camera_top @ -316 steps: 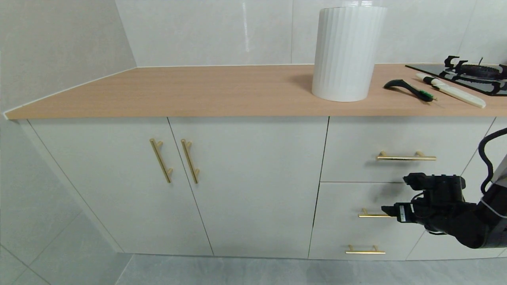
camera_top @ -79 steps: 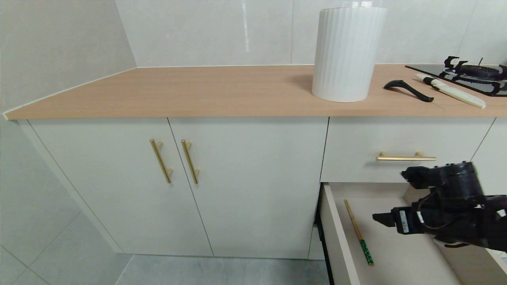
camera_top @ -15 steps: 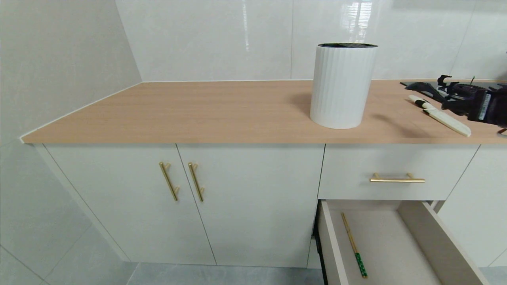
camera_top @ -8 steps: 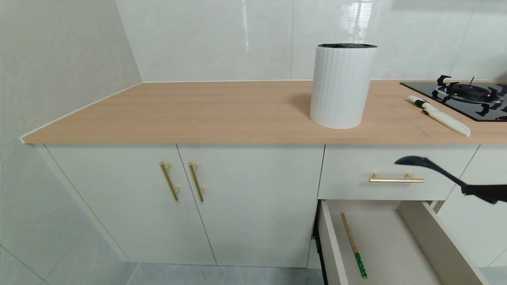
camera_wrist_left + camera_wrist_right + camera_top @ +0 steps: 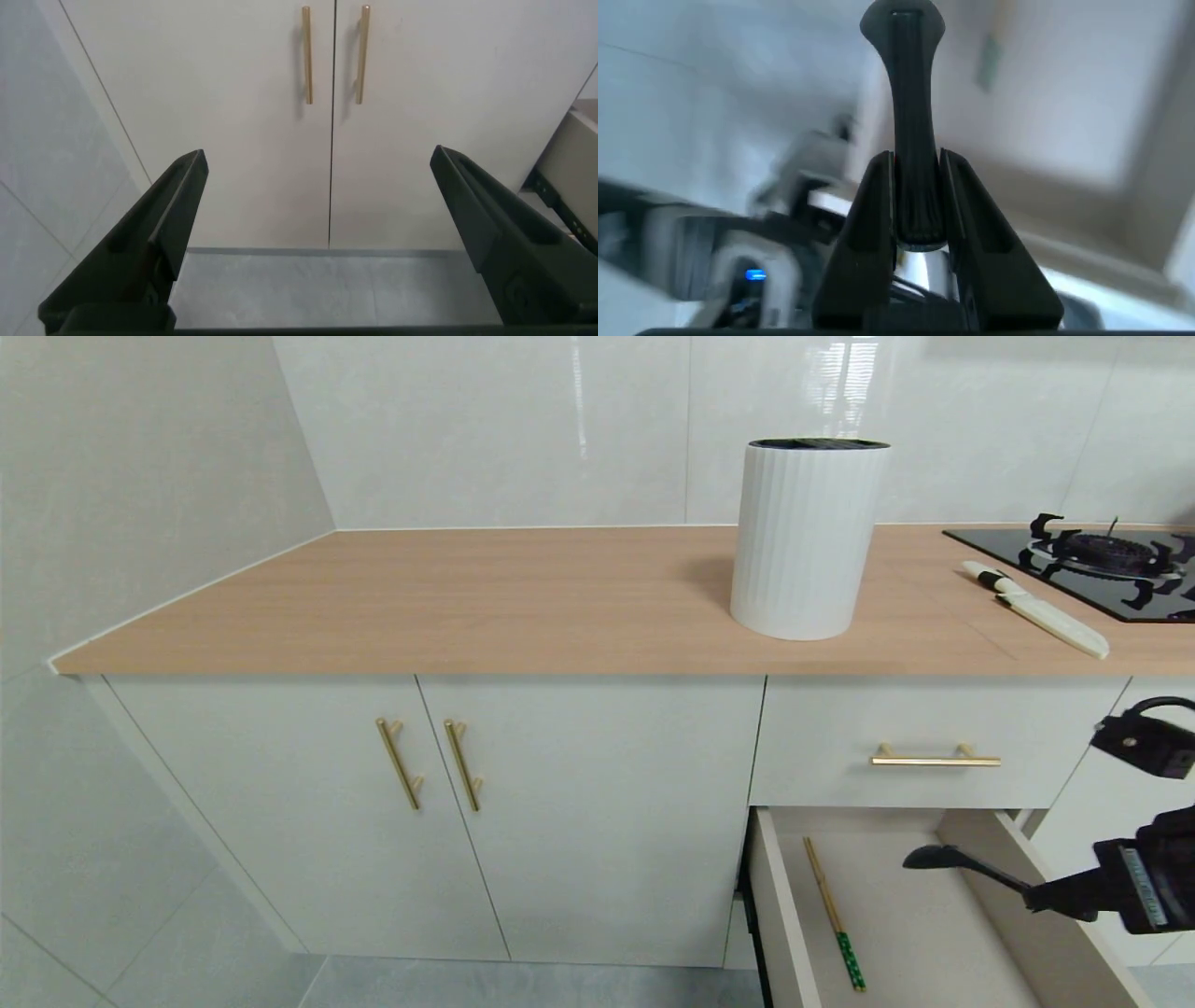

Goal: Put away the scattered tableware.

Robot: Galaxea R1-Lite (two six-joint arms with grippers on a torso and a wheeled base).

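1. Half a second earlier, the black spoon (image 5: 962, 866) had been held in front of the upper drawer's gold handle (image 5: 935, 761). It was now seen lower, its bowl hanging over the open drawer (image 5: 782, 905), at 3 o'clock of the green-tipped chopstick (image 5: 834, 917) already laid inside.
2. Five seconds earlier, the spoon had lain on the surface (image 5: 467, 602) beside the white knife (image 5: 1033, 608). That spot was now bare, and the knife was left at 3 o'clock of the white ribbed holder (image 5: 808, 541).
3. The carry was judged nearly finished: a release into the drawer remained, then the knife. Whether the spoon touched the drawer floor could not be told.
4. In the head view, the right pincer (image 5: 1064, 899) was seen at 4 o'clock, clenched on the spoon's handle end, but the grip itself was small there.
5. In the right wrist view, the grip was shown plainly: the right pincer (image 5: 913, 177) was closed on both sides of the spoon (image 5: 910, 112) handle, with the bowl pointing away.
6. In the left wrist view, the left pincer (image 5: 322, 243) was shown released, spread wide, facing the cupboard doors (image 5: 332, 131) low down, holding nothing.
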